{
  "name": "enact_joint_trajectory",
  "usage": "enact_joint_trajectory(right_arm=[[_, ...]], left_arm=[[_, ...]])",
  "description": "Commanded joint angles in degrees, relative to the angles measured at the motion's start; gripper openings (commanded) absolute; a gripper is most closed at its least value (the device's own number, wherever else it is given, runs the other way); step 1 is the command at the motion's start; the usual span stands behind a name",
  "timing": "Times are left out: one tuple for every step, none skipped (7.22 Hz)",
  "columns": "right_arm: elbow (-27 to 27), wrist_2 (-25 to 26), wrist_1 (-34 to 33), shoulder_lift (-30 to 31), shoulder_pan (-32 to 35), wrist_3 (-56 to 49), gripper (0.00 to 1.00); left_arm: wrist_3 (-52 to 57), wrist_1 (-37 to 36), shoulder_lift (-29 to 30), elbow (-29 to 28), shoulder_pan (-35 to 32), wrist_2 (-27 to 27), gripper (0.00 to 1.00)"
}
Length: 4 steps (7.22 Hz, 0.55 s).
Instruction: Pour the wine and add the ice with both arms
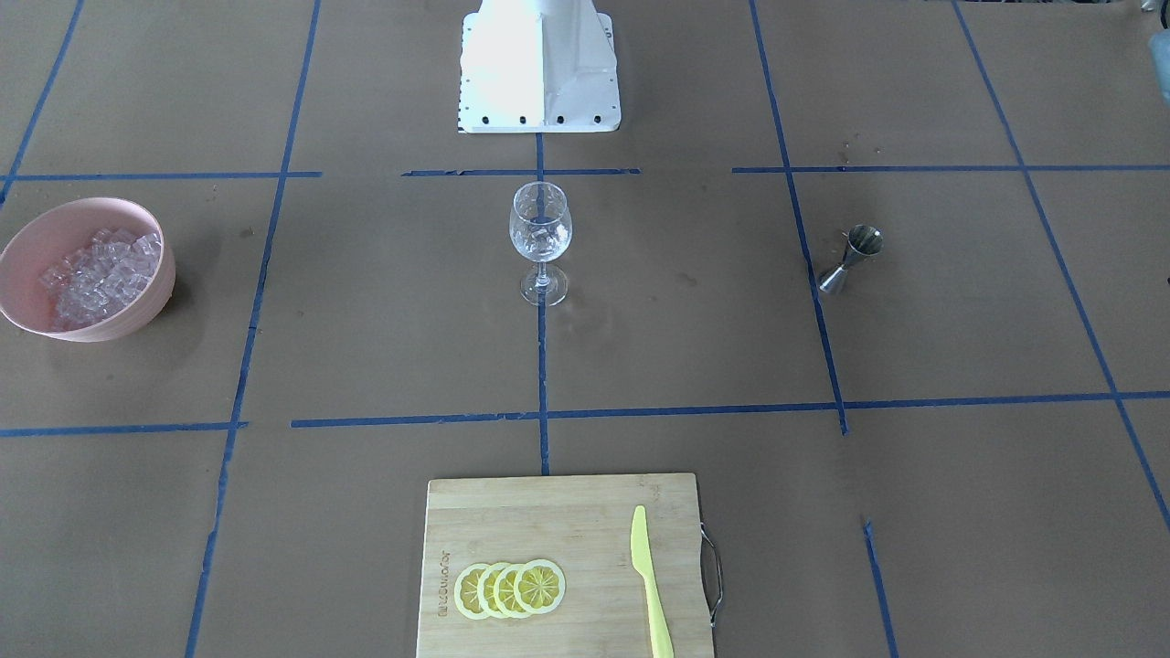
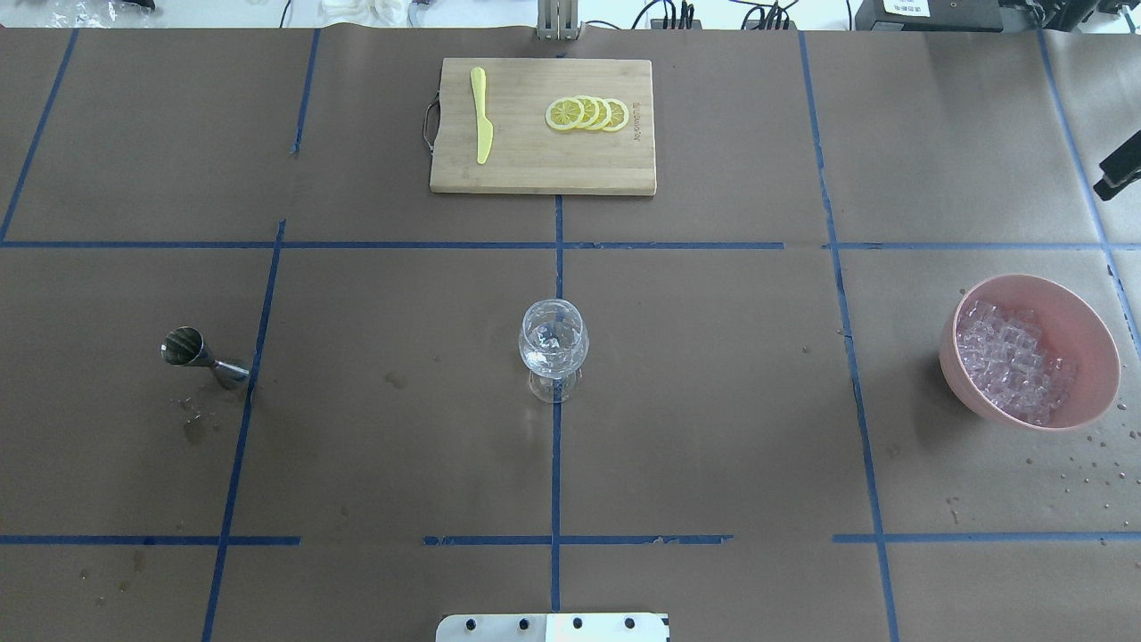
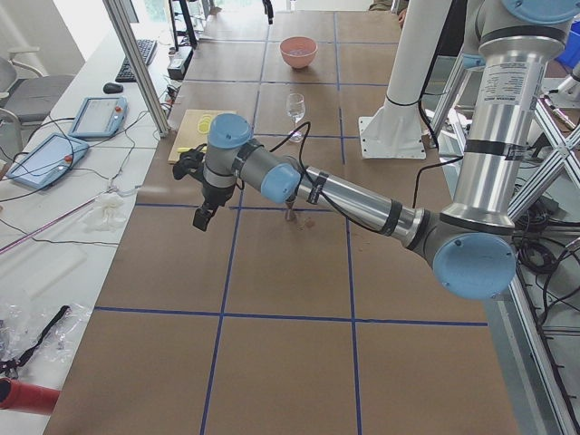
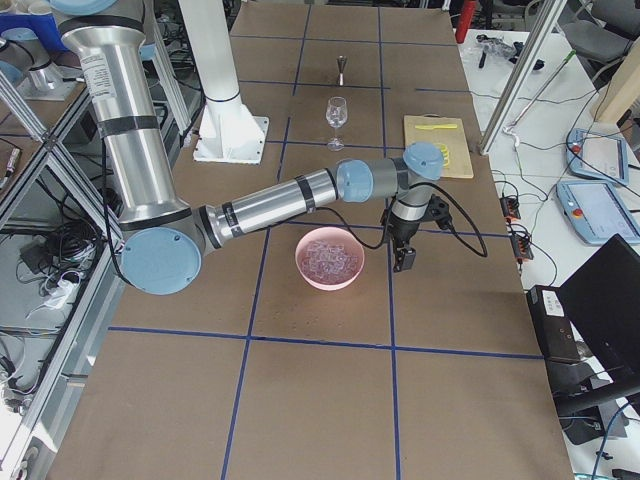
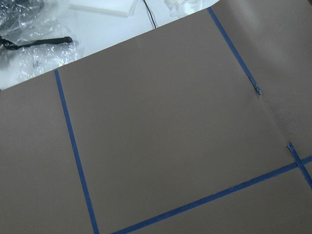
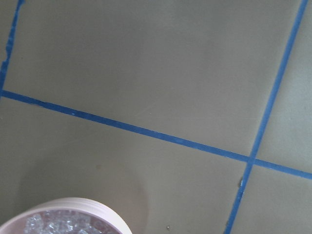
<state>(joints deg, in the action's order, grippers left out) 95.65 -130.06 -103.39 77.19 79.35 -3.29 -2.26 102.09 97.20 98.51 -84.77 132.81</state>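
Small clear ice cubes (image 1: 99, 274) lie heaped in a round pink bowl (image 1: 146, 311) on the robot's right side of the brown-paper surface (image 1: 695, 347), which is gridded with blue tape. A clear stemmed wine glass (image 1: 540, 239) stands upright at the centre on a tape line. Both fixed surface views show glassy lumps inside it, too unclear to name. A steel hourglass-shaped jigger (image 1: 852, 259) stands well apart on the robot's left. Opposite the base, a bamboo cutting board (image 1: 548, 516) carries four overlapping lemon slices (image 1: 510, 588) and a yellow plastic knife (image 1: 651, 585).

The arms appear in the side views. The left arm (image 3: 344, 201) stretches forward with the left end effector (image 3: 199, 220) hanging above bare paper. The right arm (image 4: 270, 205) holds the right end effector (image 4: 403, 262) near the bowl, on the operators' side. Both end effectors are open. The right wrist view catches the bowl's rim and some ice, while the left wrist view shows mostly paper and tape.
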Motion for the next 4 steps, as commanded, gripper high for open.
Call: enact_joint_trajectory(right_arm=[[-3.1,-1.87,0.12,2.24,6.14,-7.92,1.0],[-3.27,-4.91,0.03,4.09,7.21,-7.87,1.0],[-3.19,-5.47,0.12,4.02,7.39,-7.7,1.0],[-3.27,-4.95,0.47,3.93,7.39,-6.57,1.0]], left_arm=[[9.0,-0.75,-3.66,-5.07,-3.64,2.8,1.0],[9.03,-0.66,-6.91,-5.17,-4.61,2.72,1.0],[8.5,-0.75,-8.68,-4.91,-5.14,2.71,1.0],[8.41,-3.1,-8.7,-4.73,-5.93,2.54,1.0]])
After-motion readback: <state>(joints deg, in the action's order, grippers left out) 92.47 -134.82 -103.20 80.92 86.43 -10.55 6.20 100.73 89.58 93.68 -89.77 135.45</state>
